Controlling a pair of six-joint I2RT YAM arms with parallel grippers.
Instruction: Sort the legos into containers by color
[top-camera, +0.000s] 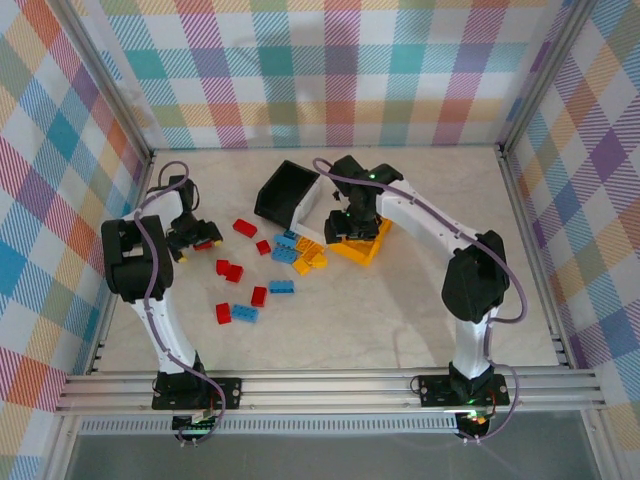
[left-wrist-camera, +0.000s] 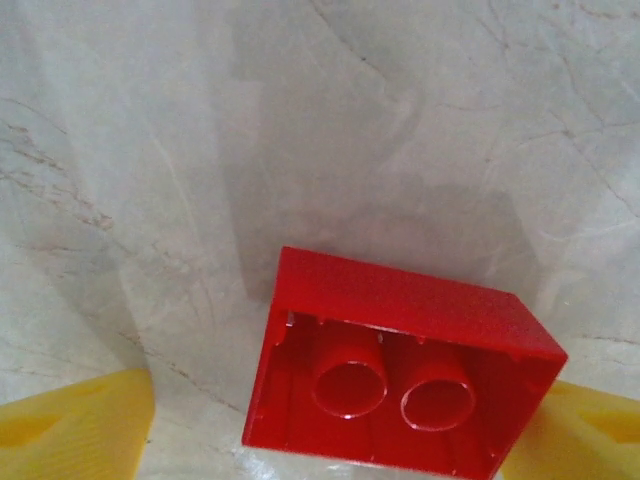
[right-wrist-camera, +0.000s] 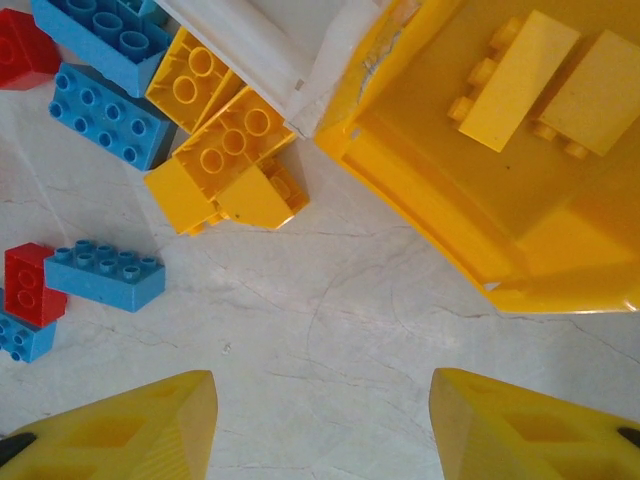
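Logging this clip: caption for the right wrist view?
Open right hand above the table, beside the yellow bin holding two yellow bricks.

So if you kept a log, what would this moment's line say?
left claw: open, red brick between fingers | right claw: open, empty, beside yellow bin | bin contents: two yellow bricks

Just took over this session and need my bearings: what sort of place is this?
Probably a lab test cell, not a home: plaid-print walls on a metal frame enclose a marble-look table, with the left arm and right arm bolted to rails at its near edge.
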